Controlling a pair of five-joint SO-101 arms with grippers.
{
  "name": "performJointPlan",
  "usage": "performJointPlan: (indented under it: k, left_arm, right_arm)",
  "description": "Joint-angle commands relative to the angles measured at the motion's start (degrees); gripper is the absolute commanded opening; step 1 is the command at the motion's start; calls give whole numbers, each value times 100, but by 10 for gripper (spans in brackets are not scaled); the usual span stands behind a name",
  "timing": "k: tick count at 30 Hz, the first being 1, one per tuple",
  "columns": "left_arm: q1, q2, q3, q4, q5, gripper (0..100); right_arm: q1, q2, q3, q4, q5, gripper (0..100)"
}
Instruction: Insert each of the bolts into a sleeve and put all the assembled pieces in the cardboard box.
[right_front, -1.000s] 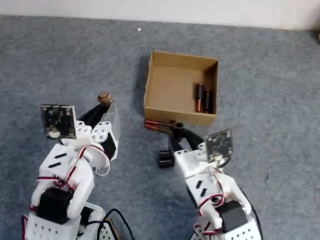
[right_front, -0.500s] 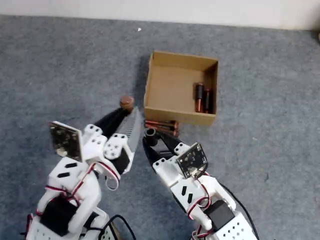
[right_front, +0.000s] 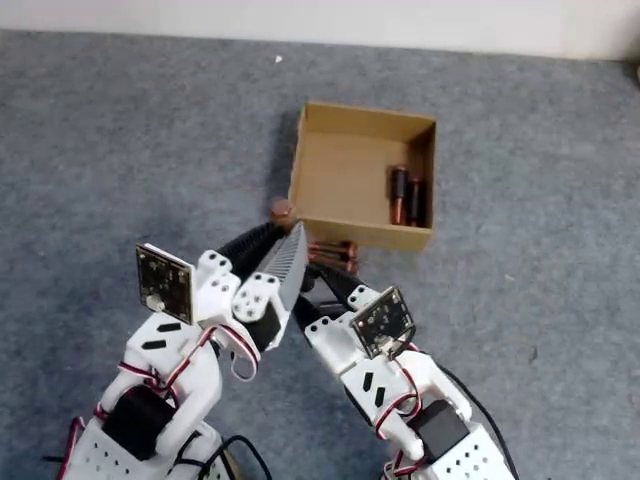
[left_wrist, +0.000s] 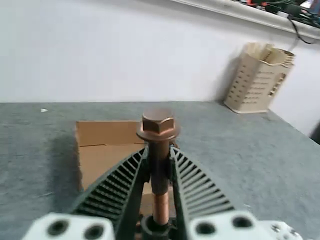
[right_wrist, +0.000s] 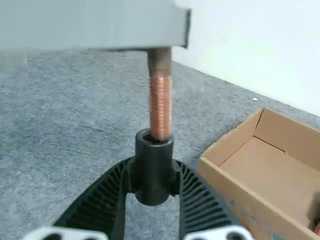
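Observation:
My left gripper (left_wrist: 159, 152) is shut on a copper bolt (left_wrist: 158, 127), its hex head up and its shaft pointing down. My right gripper (right_wrist: 152, 172) is shut on a black sleeve (right_wrist: 152, 165), held upright just below. The bolt's threaded end (right_wrist: 161, 107) sits in the sleeve's mouth. In the high view the left gripper (right_front: 285, 232) crosses over the right gripper (right_front: 318, 283), just in front of the cardboard box (right_front: 345, 165). The bolt head (right_front: 282, 209) shows beside the box's near left corner. Two assembled pieces (right_front: 405, 195) lie inside the box at its right wall.
More copper bolts (right_front: 335, 250) lie on the grey carpet against the box's front wall, right beside both grippers. A beige slotted holder (left_wrist: 257, 77) stands far back by the wall. Open carpet spreads to the left and right of the arms.
The left arm swung right with the bolt, from left of the box to over the right gripper. The right gripper turned left with the sleeve; the bolt's end now sits in it.

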Motion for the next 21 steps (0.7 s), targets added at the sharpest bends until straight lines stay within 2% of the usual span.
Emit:
performJointPlan:
  k: [1,5,16,20,21]
  left_arm:
    - [224,-57,22,-193,53,5]
    - [198,-57,233,-193,53,5]
    - [198,-57,356,-176,53,5]
    - [198,-57,470,53,0,5]
    - [215,-57,470,211,-202,5]
  right_arm:
    - [84,-84,136,-215,44,5]
    - [286,-84,136,-215,44,5]
    - [286,-92,119,-215,44,5]
    - [286,-92,127,-215,44,5]
    - [286,-92,127,-215,44,5]
